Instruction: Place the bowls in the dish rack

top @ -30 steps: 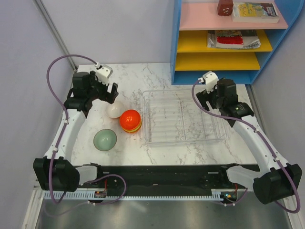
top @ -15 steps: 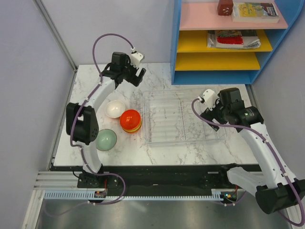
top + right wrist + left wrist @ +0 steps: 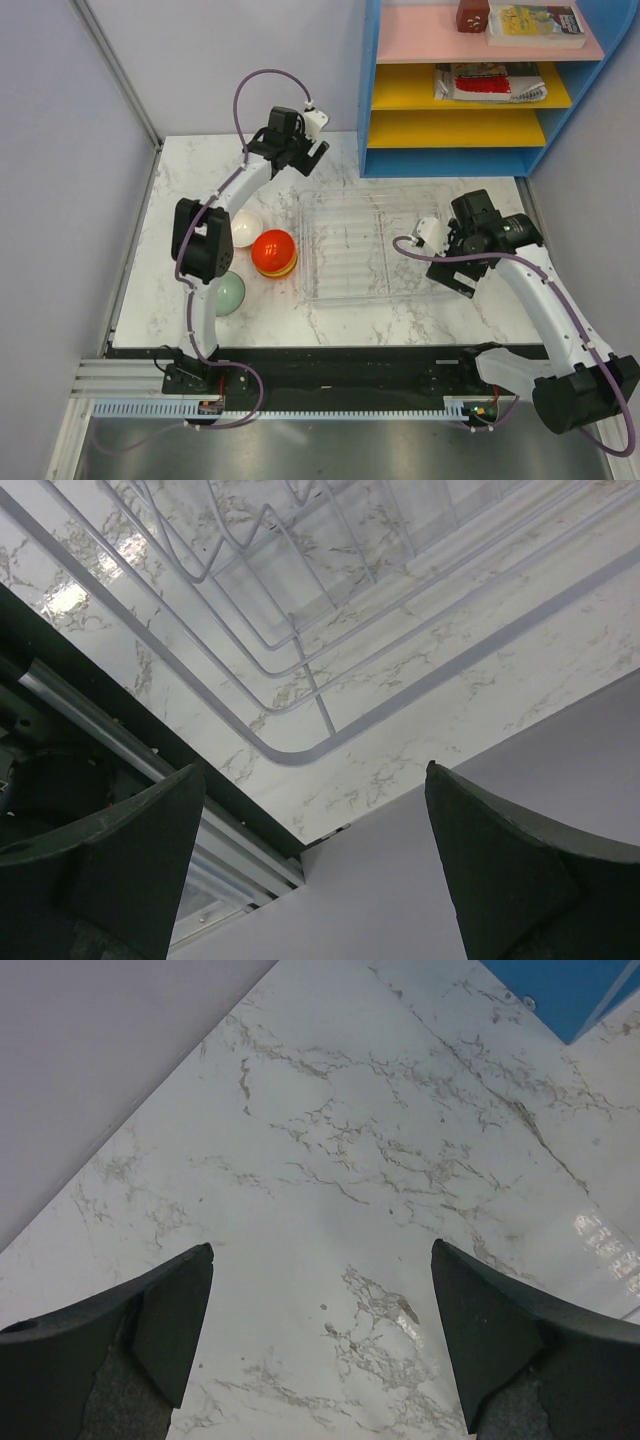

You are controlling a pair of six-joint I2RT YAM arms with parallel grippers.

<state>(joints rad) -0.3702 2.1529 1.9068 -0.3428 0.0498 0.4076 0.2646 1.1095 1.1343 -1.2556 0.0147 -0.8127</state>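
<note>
The see-through wire dish rack [image 3: 375,250] lies right of the table's centre with nothing in it. Left of it, an orange-red bowl [image 3: 273,248] sits upside down on a yellow one [image 3: 283,270]. A white bowl [image 3: 247,228] and a pale sage-green bowl [image 3: 231,294] are partly hidden behind my left arm. My left gripper [image 3: 300,160] is open over bare marble near the rack's far left corner, with nothing between its fingers [image 3: 321,1248]. My right gripper [image 3: 452,272] is open over the rack's near right corner [image 3: 300,750], empty [image 3: 313,771].
A blue shelf unit [image 3: 470,90] with pink and yellow boards, books and a brown block stands at the back right. Purple walls close in the left and right sides. A black rail [image 3: 340,365] runs along the table's near edge.
My left arm has swung from above the white bowl to the back of the table, rightwards. My right gripper has moved from the rack's far right side toward its near right corner.
</note>
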